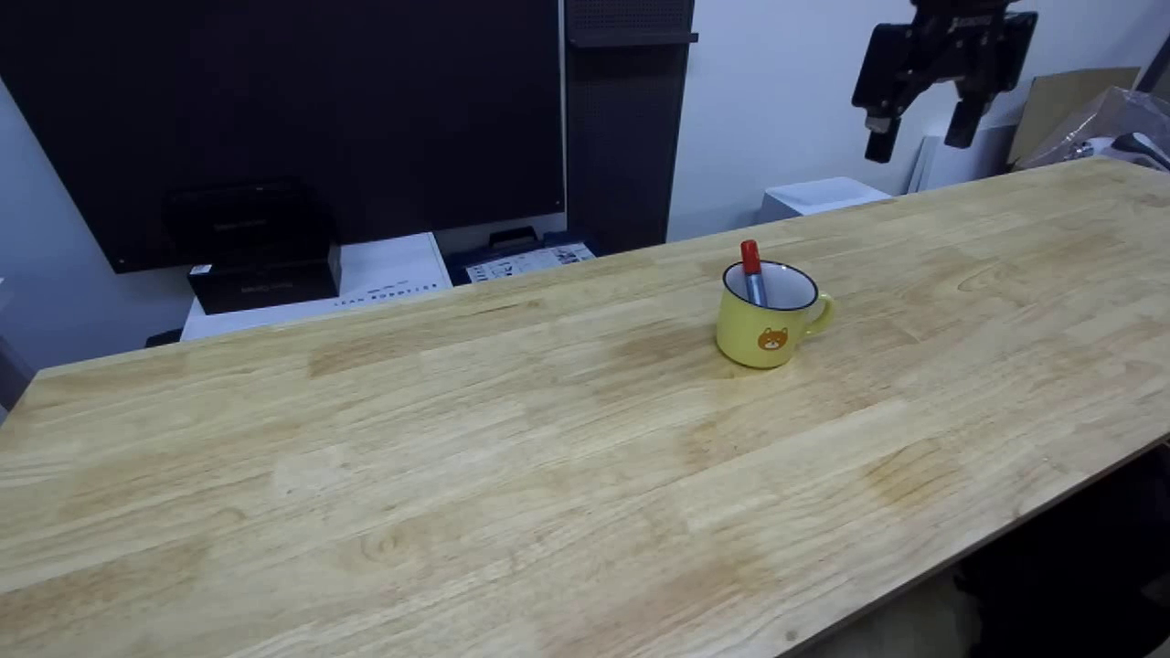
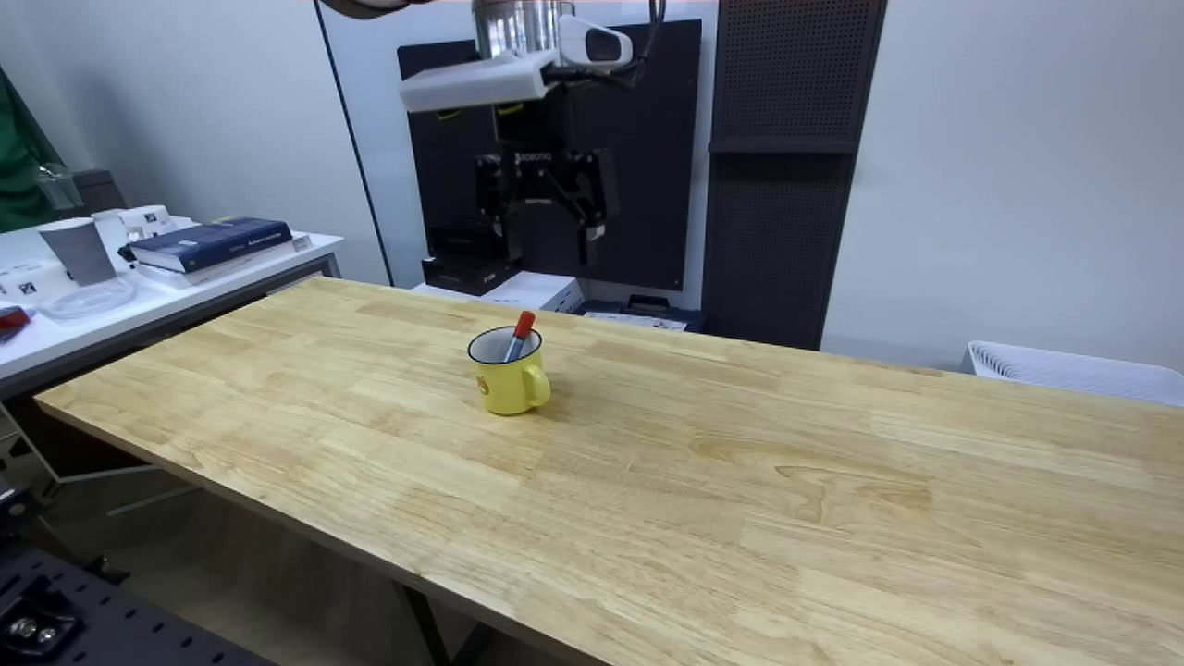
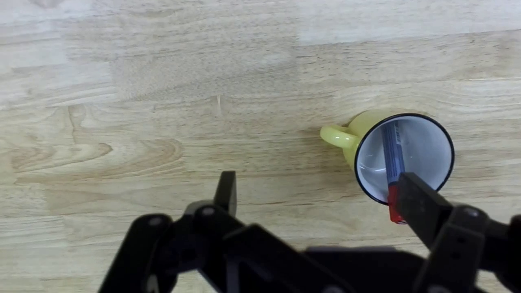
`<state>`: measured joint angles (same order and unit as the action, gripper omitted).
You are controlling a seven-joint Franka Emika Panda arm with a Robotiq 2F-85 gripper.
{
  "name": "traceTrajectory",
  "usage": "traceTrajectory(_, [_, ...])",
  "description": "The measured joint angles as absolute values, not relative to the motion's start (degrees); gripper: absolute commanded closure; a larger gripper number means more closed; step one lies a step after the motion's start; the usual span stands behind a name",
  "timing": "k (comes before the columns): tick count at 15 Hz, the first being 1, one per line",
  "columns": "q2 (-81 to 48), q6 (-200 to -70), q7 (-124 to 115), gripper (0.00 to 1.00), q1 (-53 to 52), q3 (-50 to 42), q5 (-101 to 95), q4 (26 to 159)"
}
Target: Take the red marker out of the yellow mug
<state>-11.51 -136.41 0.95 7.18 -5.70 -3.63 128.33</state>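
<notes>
Red marker (image 3: 394, 165) in yellow mug (image 1: 742, 326), orange print (image 1: 772, 339) in both exterior views only, gripper (image 2: 548, 244) agape

There is one yellow mug (image 1: 745, 331), one red-capped marker (image 1: 753, 274), one gripper (image 1: 920, 142) with two fingers (image 3: 423, 209), and one wooden table (image 1: 411, 493); an exterior view shows one grey cup (image 2: 79, 252) and one blue book (image 2: 211, 244).

Black hand (image 1: 920, 139) pointing downward, fingers (image 3: 226, 188) spread apart, silvery wrist (image 2: 520, 30) above

In wrist view, red marker (image 3: 392, 162) partly behind the gripper (image 3: 317, 177)
</notes>
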Motion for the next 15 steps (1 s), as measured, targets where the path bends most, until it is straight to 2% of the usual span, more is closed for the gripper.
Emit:
traceTrajectory(10, [-31.0,-138.0,1.1,0.0,3.2,-3.0,-3.9,110.2])
traceTrajectory(15, [-33.2,-138.0,1.2,0.0,2.8,-2.7,-3.6,107.8])
